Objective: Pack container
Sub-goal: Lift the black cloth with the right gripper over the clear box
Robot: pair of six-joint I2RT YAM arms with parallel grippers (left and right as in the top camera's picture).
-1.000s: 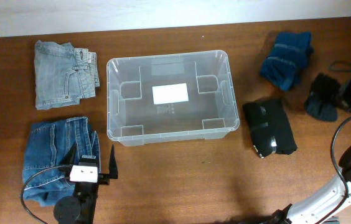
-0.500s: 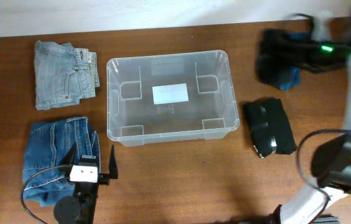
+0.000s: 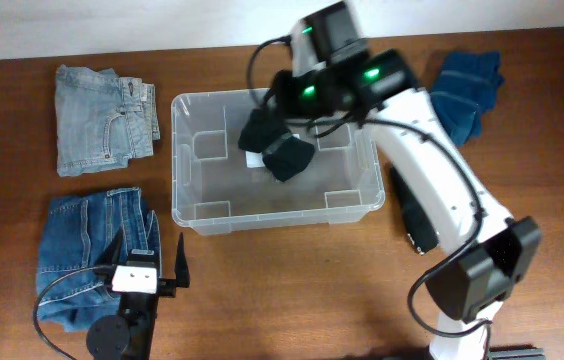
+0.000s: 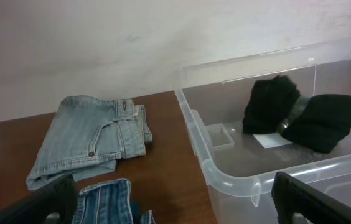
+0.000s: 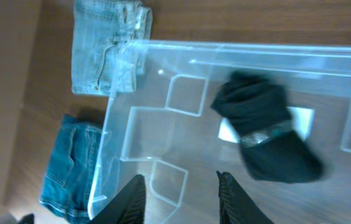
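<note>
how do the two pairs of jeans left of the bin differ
The light jeans are pale grey-blue; the dark jeans are deeper blue. The light jeans lie toward the far edge of the table, the dark jeans nearer the front. Both are folded and lie on the table outside the container.

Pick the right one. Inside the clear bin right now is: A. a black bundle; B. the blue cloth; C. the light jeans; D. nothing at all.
A: the black bundle lies inside the bin, while the light jeans and the blue cloth lie outside it.
</note>
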